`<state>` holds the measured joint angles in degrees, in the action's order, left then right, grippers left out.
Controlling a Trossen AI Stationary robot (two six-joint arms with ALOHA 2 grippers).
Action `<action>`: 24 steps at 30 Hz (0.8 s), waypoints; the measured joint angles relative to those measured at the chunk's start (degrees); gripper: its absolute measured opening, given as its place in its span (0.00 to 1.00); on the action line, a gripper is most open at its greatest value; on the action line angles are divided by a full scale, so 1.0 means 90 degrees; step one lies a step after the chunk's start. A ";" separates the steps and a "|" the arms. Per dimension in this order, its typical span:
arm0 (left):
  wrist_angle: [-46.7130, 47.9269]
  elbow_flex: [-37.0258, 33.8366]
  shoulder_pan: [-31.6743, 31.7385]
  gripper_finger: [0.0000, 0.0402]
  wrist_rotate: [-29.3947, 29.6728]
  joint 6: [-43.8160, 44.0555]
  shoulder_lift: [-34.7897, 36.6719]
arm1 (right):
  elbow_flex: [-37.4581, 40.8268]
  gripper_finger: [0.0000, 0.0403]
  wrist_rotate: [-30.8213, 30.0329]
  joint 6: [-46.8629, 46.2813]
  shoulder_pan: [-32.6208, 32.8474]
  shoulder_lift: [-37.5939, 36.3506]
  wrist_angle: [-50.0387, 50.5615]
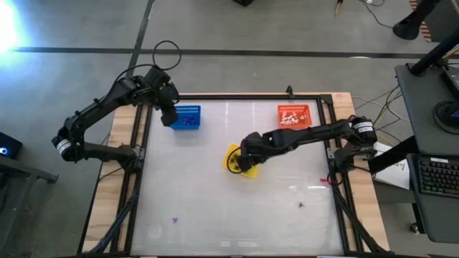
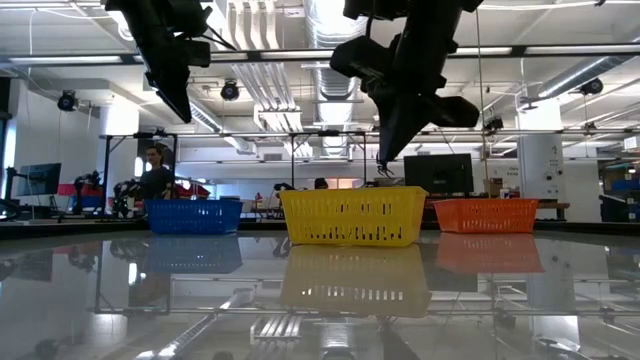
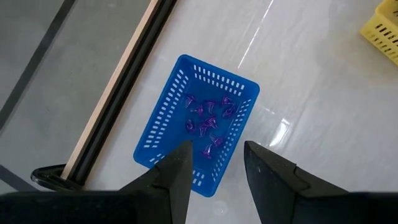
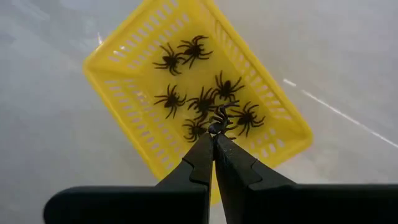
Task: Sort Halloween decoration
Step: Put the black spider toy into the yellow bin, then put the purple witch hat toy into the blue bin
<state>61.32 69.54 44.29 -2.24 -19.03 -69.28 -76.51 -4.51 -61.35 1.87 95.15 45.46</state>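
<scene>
Right end effector [image 4: 214, 132]: I see it clenched on a black spider [image 4: 219, 118], poised over the yellow basket [image 4: 124, 118] of spiders; left end effector [image 3: 214, 163]: released, above the blue basket [image 3: 163, 121] of purple bits [image 3: 208, 118]

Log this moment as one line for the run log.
right gripper: shut on spider, above yellow basket | left gripper: open, above blue basket

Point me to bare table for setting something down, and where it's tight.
Free: the stretch between the blue basket and orange basket, and most of the near half below the yellow basket, apart from stray pieces. Tight: over the yellow basket, where the right gripper holds a spider; the left gripper hangs open over the blue basket.
</scene>
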 joint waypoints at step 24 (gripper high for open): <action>-0.0034 0.0000 0.0000 0.42 0.0019 -0.0048 0.0000 | 0.0012 0.23 0.0170 0.0555 -0.0073 0.0007 -0.0237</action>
<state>61.01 69.54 44.29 -2.07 -19.46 -69.28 -76.40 -2.98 -56.36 1.21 95.22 43.33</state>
